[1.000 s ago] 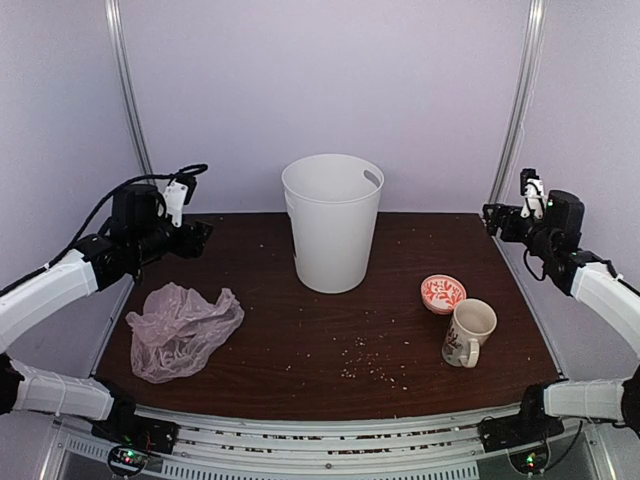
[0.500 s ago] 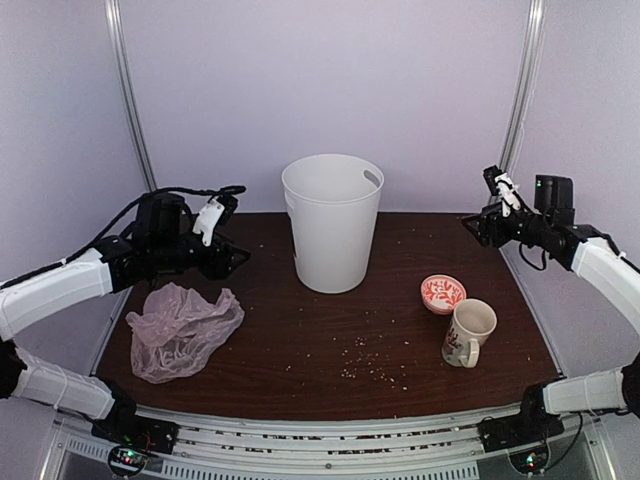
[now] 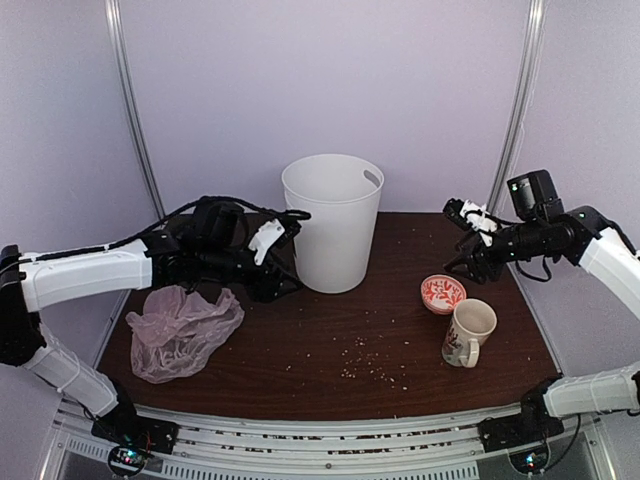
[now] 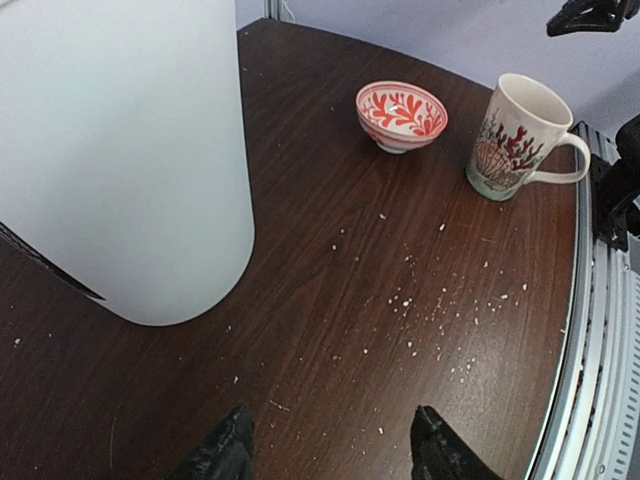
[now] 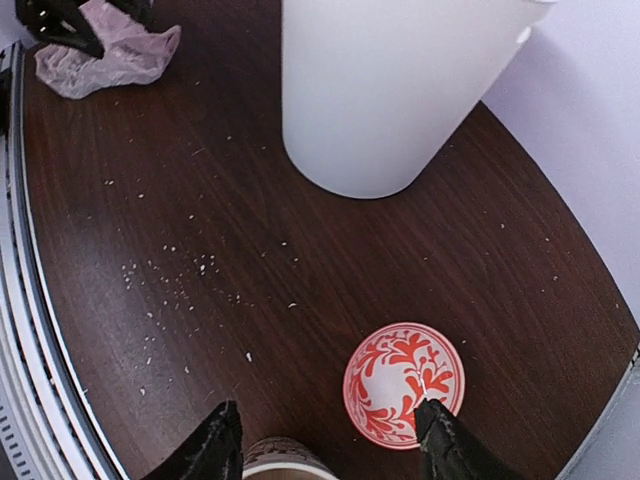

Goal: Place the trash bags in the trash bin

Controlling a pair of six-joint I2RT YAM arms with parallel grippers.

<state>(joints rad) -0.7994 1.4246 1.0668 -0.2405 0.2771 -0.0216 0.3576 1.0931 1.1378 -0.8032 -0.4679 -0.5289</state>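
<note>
The trash bag (image 3: pixel 183 330), pale pink and crumpled, lies on the table's front left; it also shows at the top left of the right wrist view (image 5: pixel 105 50). The white trash bin (image 3: pixel 332 235) stands upright at the back centre (image 4: pixel 120 150) (image 5: pixel 400 80). My left gripper (image 3: pixel 278 260) hovers just left of the bin's lower wall, above and right of the bag, open with only bare table between its fingers (image 4: pixel 330 430). My right gripper (image 3: pixel 458 240) hangs open above the small bowl, right of the bin, holding nothing (image 5: pixel 328 415).
A red-patterned bowl (image 3: pixel 442 293) (image 4: pixel 401 113) (image 5: pixel 404 383) and a floral mug (image 3: pixel 470 333) (image 4: pixel 520 135) (image 5: pixel 285 462) sit at the right front. Crumbs (image 3: pixel 365 365) are scattered over the dark wood in front of the bin.
Both arms have swung inward from the table's sides: the left gripper moved right to the bin, and the right gripper moved left and down over the bowl. The bag has not moved.
</note>
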